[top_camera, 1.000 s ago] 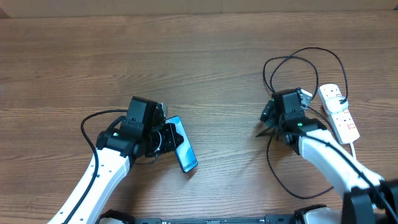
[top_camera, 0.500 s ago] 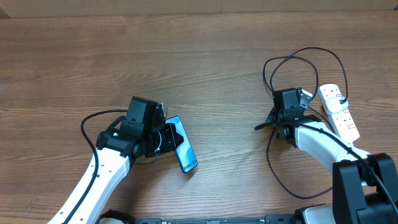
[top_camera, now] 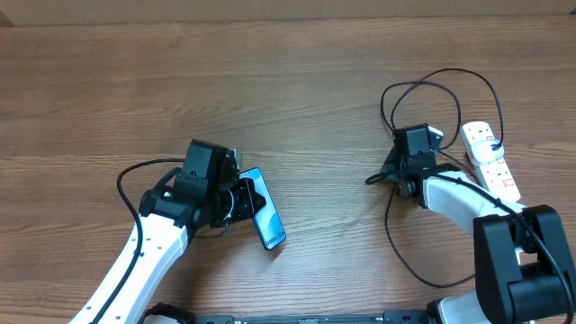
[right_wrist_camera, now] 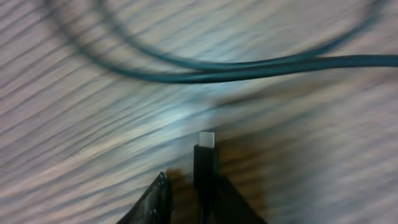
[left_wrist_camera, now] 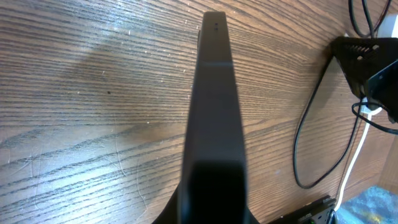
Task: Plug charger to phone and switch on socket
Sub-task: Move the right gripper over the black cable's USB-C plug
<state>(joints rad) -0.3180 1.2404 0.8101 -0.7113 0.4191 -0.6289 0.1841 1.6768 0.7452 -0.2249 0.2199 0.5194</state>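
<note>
Wood-grain desk (top_camera: pixel 288 81) fills every view, brown and bare between the two arms. At its right side lies the socket (top_camera: pixel 490 160), a white power strip with small red switches. The charger (right_wrist_camera: pixel 206 165) runs as a thin black cable that loops over the desk just beside the socket, on the side toward the phone. Its plug end sits in the right gripper (top_camera: pixel 378 177), whose fingers (right_wrist_camera: pixel 155 199) pinch the black connector body. The small metal tip (right_wrist_camera: pixel 206 139) pokes out in front, pointing away from the socket, close above the wood. Well apart from the socket, across the desk, the left gripper (top_camera: pixel 243 202) is clamped on the phone (top_camera: pixel 264 219), holding it by one end. The left wrist view shows the phone (left_wrist_camera: pixel 214 106) edge-on as a dark slim bar that reaches toward the socket's side of the desk. Whether the phone's lower edge touches the desk cannot be told.
</note>
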